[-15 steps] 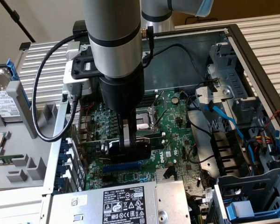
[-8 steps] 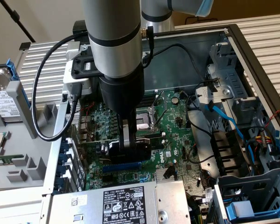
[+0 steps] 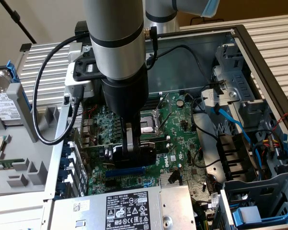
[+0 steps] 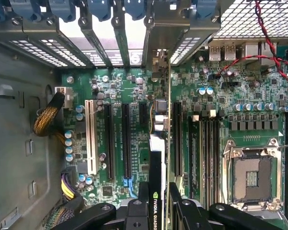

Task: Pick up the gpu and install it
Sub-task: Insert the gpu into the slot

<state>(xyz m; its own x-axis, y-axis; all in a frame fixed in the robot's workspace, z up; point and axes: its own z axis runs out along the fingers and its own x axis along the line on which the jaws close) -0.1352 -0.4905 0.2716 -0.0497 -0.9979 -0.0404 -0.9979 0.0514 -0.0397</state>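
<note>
Gpu (image 4: pixel 156 160), short green card w/ black shroud, clamped edge-on in your black gripper (image 4: pixel 159 196), apparently above green motherboard (image 4: pixel 117 84) slots.

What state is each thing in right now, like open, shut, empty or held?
hand: shut on the gpu
gpu: held on edge, over the motherboard; cannot tell whether it is seated
computer case: side open
CPU socket: bare, no cooler
long black slots: empty
</note>
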